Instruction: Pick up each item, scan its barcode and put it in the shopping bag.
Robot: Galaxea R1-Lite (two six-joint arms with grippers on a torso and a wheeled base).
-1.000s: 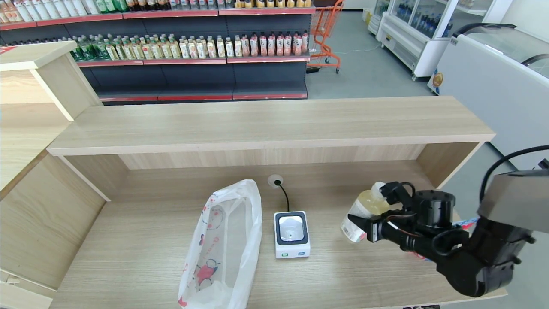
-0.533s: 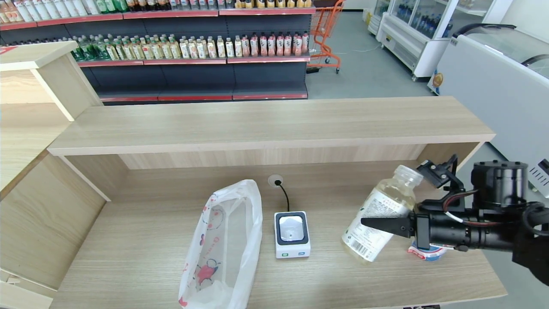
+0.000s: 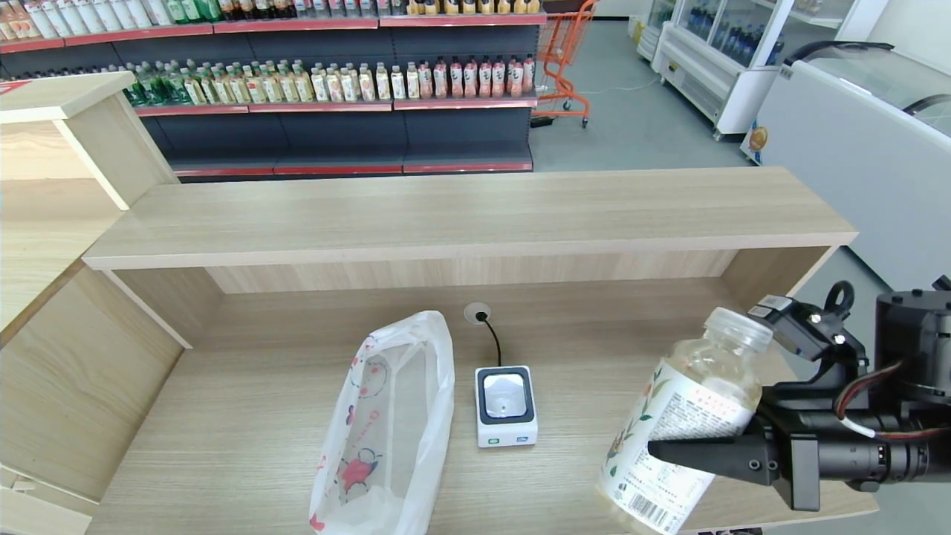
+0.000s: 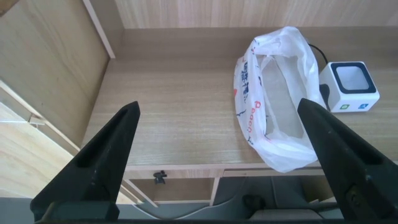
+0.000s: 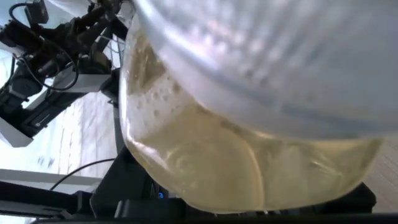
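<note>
**Tea bottle held up off the counter's right end, scanner not yet reached**

From the head view, the right end effector (image 3: 709,379) had a clear plastic bottle of pale yellow drink with a white printed label (image 3: 691,416) clamped across its labelled middle. One black finger lay over the front of the label and the other sat behind, up by the shoulder. The bottle hung tilted in the air over the near right corner of the light wooden counter (image 3: 223,416), with its cap leaning away and its barcode low on the side facing me. The small white box scanner with a dark window (image 3: 505,405) sat well to its left. Just beyond that lay the thin white plastic shopping bag with red print (image 3: 438,386), mouth open.

From the left wrist view, the left end effector (image 4: 219,106) hung spread wide with nothing in it, above the counter (image 4: 174,106). The bag (image 4: 245,93) and the scanner (image 4: 348,84) lay side by side below.

From the right wrist view, the bottle (image 5: 249,124) pressed right up to the lens, with yellow liquid pooled against its wall.

I judged it moderately heavy, with liquid that would shift as it tipped. Its wall and label looked smooth and slick, and the wall thin enough to dent. The mid-body hold looked right to me: firm, clear of the barcode.
</note>
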